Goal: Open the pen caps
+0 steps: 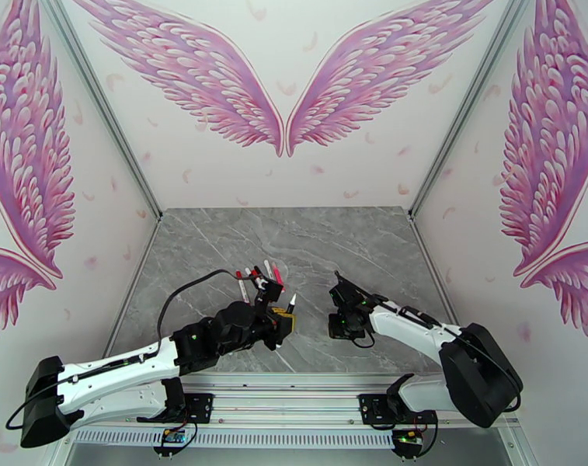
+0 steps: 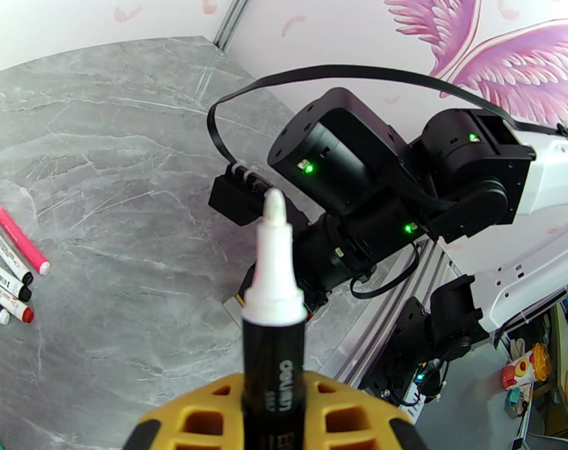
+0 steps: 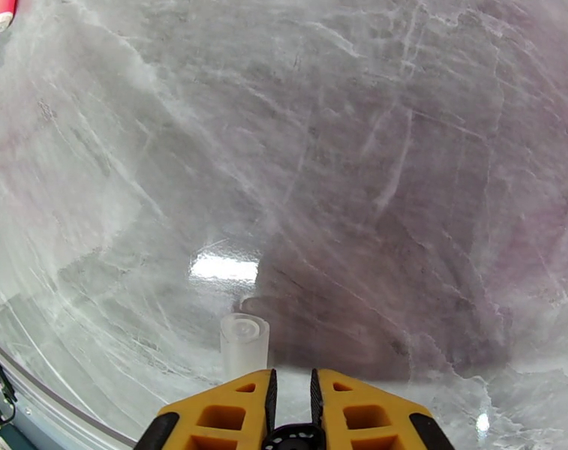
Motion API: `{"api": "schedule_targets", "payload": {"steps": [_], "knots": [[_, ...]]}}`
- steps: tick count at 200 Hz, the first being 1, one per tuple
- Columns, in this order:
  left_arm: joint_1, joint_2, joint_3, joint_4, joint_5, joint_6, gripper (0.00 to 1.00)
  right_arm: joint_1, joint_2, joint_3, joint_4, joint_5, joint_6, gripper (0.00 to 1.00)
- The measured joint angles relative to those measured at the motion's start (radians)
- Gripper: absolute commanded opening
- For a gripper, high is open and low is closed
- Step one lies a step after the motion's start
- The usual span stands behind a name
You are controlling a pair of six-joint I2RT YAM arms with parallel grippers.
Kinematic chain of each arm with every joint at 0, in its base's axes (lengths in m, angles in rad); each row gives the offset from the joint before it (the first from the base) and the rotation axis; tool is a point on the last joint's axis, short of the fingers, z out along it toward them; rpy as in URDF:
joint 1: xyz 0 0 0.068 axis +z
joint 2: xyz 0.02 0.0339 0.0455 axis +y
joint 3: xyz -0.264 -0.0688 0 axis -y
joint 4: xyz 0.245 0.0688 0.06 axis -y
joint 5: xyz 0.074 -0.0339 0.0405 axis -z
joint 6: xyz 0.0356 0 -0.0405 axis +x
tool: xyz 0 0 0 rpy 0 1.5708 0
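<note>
From above, the left gripper (image 1: 284, 318) is clamping an uncapped pen (image 1: 290, 304) with its white tip pointing to 12 o'clock. The other pens (image 1: 255, 279) are lying just beyond it at 11 o'clock, running roughly 12-to-6 and nearer this low, outstretched arm. The right gripper (image 1: 340, 285) is hovering at 3 o'clock over the table (image 1: 356, 234).

In the left wrist view, the pen is rising straight from the fingers.

In the right wrist view, the jaws are pinching nearly together on nothing, and a whitish pen cap (image 3: 244, 340) is standing upright just beside them at 11 o'clock.
</note>
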Motion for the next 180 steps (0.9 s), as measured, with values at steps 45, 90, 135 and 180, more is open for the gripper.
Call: {"api": "schedule_targets", "payload": {"steps": [45,90,135,180], "knots": [[0.000,0.011,0.000,0.000,0.004,0.000,0.00,0.000,0.014,0.000,0.000,0.000,0.001,0.24],[0.000,0.017,0.000,0.000,0.017,0.000,0.00,0.000,0.020,0.000,0.001,0.000,0.003,0.26],[0.000,0.023,0.000,0.000,0.019,0.000,0.00,0.000,0.023,0.000,0.002,0.000,0.003,0.28],[0.000,0.026,0.000,-0.001,0.019,0.000,0.00,0.000,0.022,0.000,0.002,0.000,0.003,0.29]]}}
